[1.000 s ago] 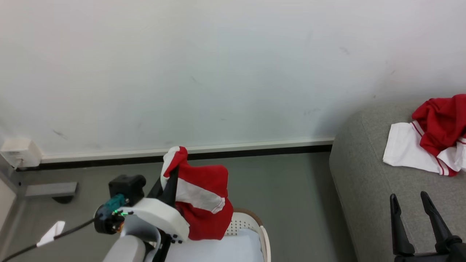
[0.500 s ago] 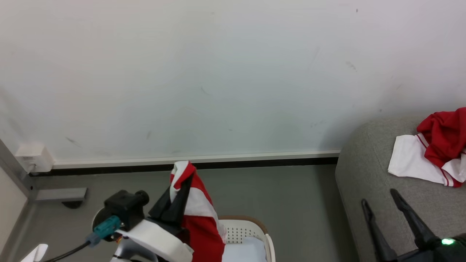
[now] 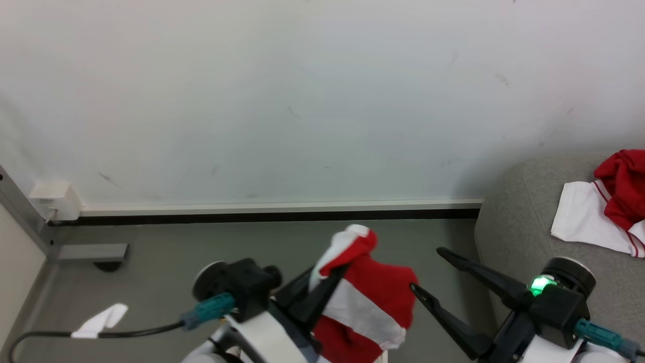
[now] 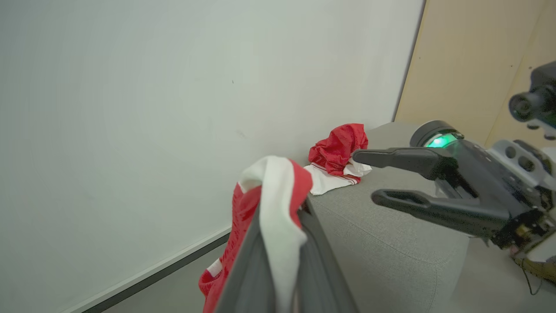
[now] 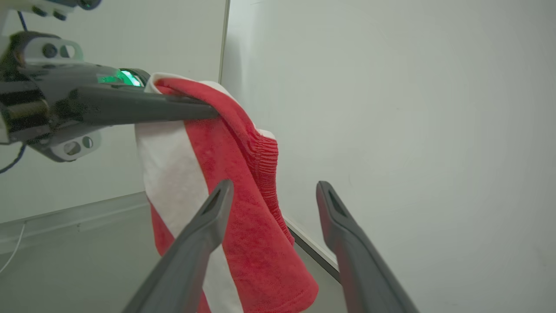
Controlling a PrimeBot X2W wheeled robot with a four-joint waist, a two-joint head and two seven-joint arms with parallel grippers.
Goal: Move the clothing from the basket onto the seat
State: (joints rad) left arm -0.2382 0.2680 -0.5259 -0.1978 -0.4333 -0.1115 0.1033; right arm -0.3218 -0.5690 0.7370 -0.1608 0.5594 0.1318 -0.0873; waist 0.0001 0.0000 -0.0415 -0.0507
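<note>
My left gripper [image 3: 338, 266] is shut on a red garment with white panels [image 3: 375, 297], which hangs from its fingertips above the floor. In the left wrist view the cloth [image 4: 273, 195] is pinched between the two fingers. My right gripper [image 3: 426, 268] is open, its fingers pointing left, just right of the hanging garment. In the right wrist view the garment [image 5: 243, 208] hangs close in front of the open fingers. A second red and white garment [image 3: 604, 212] lies on the grey sofa [image 3: 519, 232] at the right. The basket is mostly hidden behind the garment and my left arm.
A pale wall with a white and black baseboard [image 3: 282, 212] runs across the back. A white socket box [image 3: 50, 199] sits at the left, and a black cable [image 3: 75, 334] with a white tag runs to my left gripper above the grey floor. A tan panel [image 4: 469, 65] stands beyond the sofa.
The head view has shifted and the basket is now mostly hidden behind the garment and my left arm. My left gripper has carried the garment rightward toward the sofa. My right gripper has swung to point left at the garment.
</note>
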